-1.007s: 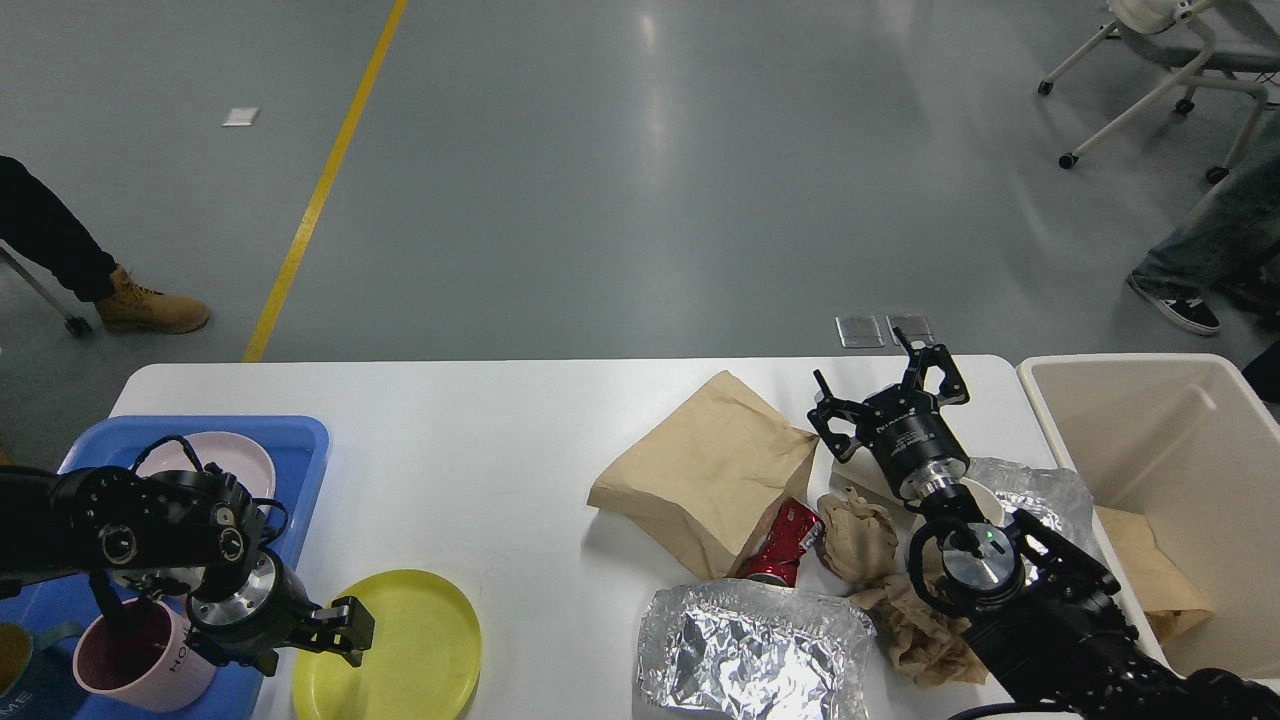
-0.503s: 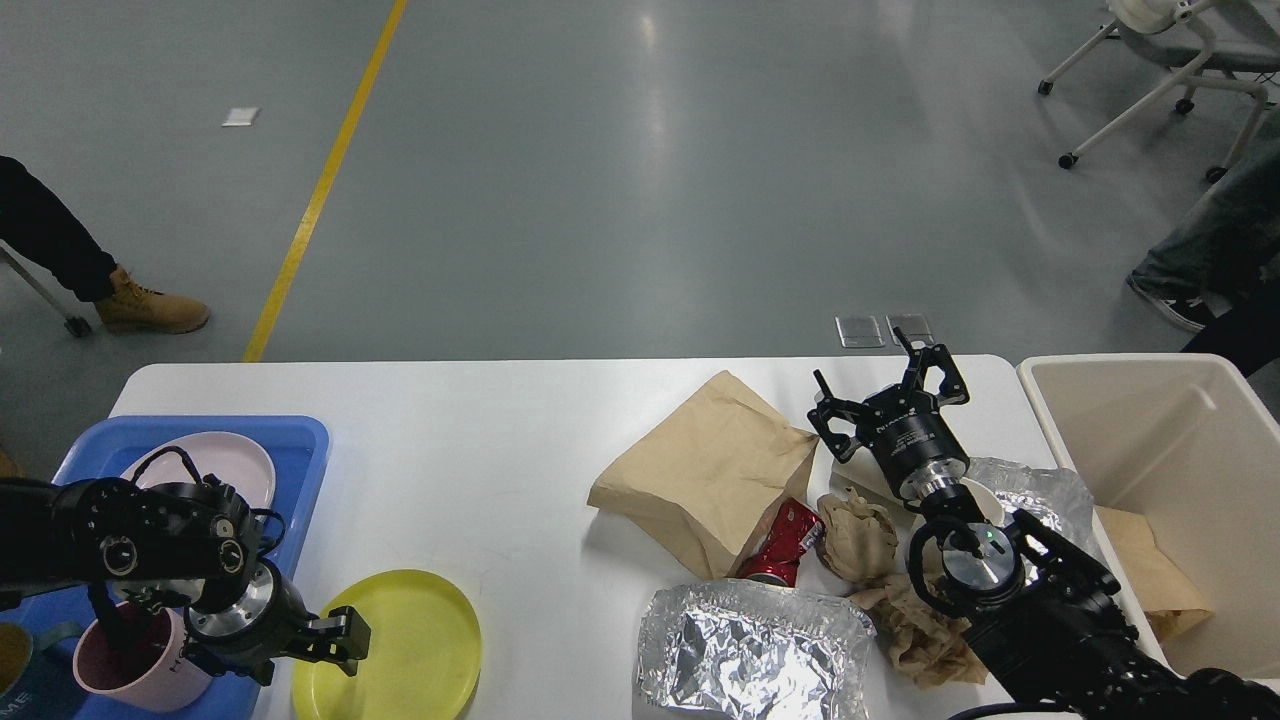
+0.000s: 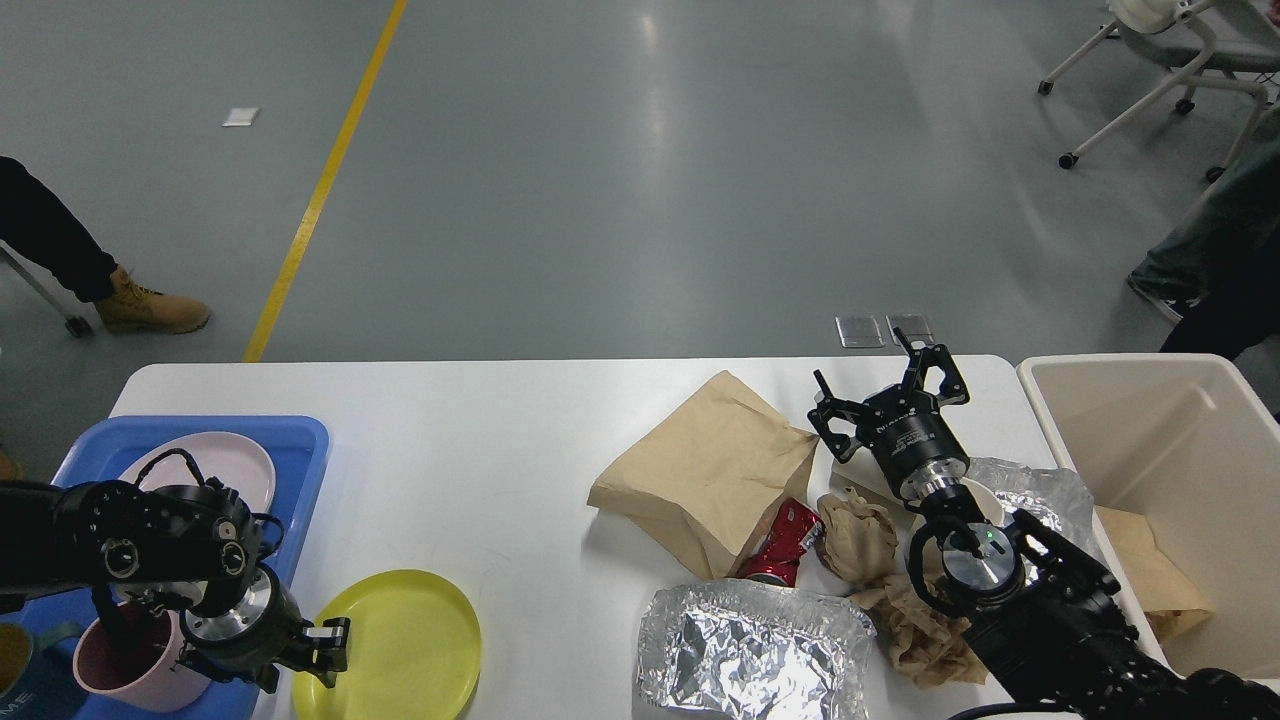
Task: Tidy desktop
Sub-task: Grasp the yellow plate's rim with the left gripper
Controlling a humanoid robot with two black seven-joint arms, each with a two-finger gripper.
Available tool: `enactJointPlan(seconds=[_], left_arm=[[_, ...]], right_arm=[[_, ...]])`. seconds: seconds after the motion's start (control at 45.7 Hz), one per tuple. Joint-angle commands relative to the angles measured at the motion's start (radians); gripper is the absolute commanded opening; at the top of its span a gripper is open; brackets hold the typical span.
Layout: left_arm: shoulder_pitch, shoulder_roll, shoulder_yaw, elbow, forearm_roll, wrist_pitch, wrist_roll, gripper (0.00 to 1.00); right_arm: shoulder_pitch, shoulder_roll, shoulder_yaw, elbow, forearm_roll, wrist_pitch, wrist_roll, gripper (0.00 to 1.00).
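The desktop (image 3: pixel 520 470) — a white tabletop with rounded corners — fills the lower half of the head view. On its left sit a blue tray (image 3: pixel 300 440) holding a pale pink plate (image 3: pixel 235 462) and a pink mug (image 3: pixel 125 668), with a yellow plate (image 3: pixel 415 645) just beside it. On the right lie a brown paper bag (image 3: pixel 715 470), a red can (image 3: pixel 780 548), crumpled paper (image 3: pixel 860 535) and a foil container (image 3: pixel 750 650); a beige bin (image 3: pixel 1150 440) stands at the table's right end.

The left gripper (image 3: pixel 325 645) hangs at the near-left rim of the yellow plate; whether its fingers are parted cannot be told. The right gripper (image 3: pixel 885 395) hovers with fingers apart, holding nothing.

The plate is probably rigid, light and smooth — best pinched at its raised rim. Paper and foil should crush easily and want a light hold.
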Motion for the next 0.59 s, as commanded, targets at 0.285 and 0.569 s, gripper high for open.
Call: enactJointPlan(seconds=[0.285, 0.569], left_arm=[[0.005, -0.003, -0.018, 0.0, -0.002, -0.005, 0.04, 0.26], [0.014, -0.003, -0.042, 0.0, -0.003, -0.046, 0.068, 0.16]], right_arm=[[0.0, 0.0, 0.0, 0.0, 0.0, 0.0, 0.0, 1.0], [0.0, 0.0, 0.0, 0.001, 0.0, 0.0, 0.0, 1.0]])
